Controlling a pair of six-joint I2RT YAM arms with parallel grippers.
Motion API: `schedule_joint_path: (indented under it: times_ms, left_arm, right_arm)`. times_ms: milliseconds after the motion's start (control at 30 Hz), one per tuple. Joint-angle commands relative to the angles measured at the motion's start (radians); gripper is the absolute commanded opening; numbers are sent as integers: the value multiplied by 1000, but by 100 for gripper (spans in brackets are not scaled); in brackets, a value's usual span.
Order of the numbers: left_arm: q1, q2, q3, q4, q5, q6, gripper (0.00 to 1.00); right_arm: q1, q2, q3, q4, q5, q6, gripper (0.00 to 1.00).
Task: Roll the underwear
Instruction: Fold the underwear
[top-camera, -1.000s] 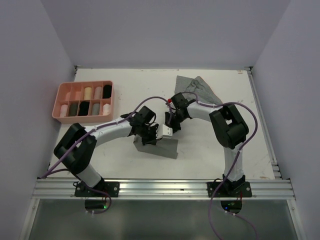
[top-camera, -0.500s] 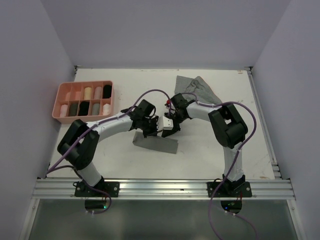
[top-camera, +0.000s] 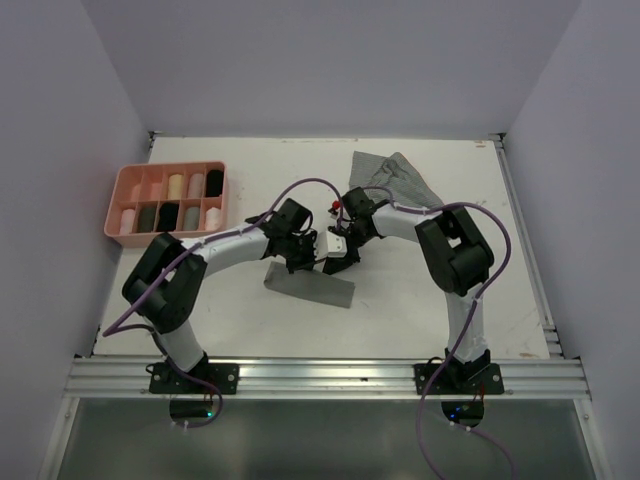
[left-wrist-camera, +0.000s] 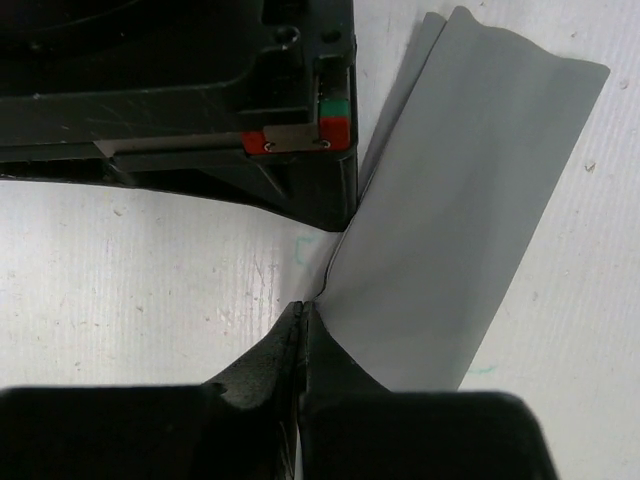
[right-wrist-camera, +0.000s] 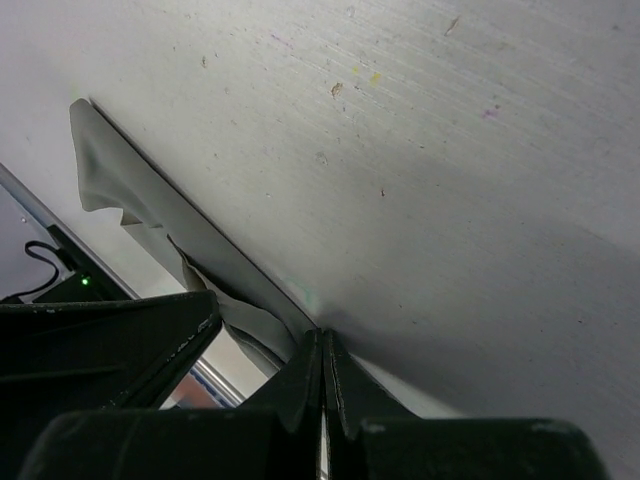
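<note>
Our left gripper (left-wrist-camera: 300, 318) and right gripper (right-wrist-camera: 322, 345) pinch flat, folded underwear (top-camera: 312, 289) right of the tray (top-camera: 170, 167). Rolling looks not yet begun.

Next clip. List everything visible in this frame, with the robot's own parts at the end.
folded underwear: one, grey, flat strip at mid-table in front of the grippers
garment pile: count unclear, grey, far right of the table
tray: one, pink, compartmented, far left
rolled pieces: several, light and dark, in the tray's compartments
table: one, white
rail: one, metal, near edge
cables: two, purple, along the arms
arms: two, white and black, reaching inward
left gripper: shut, pinching the folded underwear's edge
right gripper: shut, pinching the same piece
</note>
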Motion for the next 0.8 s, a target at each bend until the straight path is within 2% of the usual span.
schedule_joint_path:
  times_ms: [0,267,367,400,500,667,767]
  left_arm:
    - [9,13,36,56,-12,19,0]
    - [9,39,53,62,-28,36,1]
    - [9,37,62,64,-43,31,11]
    - [9,33,65,68,-49,28,18]
    - [15,7,91,61,-67,21,29]
    - [57,-65,169,6,-87,-21,37]
    - [107,-154,145,-89,-78,-16,38]
  right_arm:
    - [2,36,2,-57,64,-41,0]
    - [-4,41,2,-66,90,-34,0]
    - [-10,36,-4,-75,107,-37,0]
    - [-10,36,-7,-78,112,-38,0]
    - [-16,26,-30,-81,132,-45,0]
    - [-21,6,-81,-80,165,-57,0]
    - [-20,-13,-127,-75,191,-61,0]
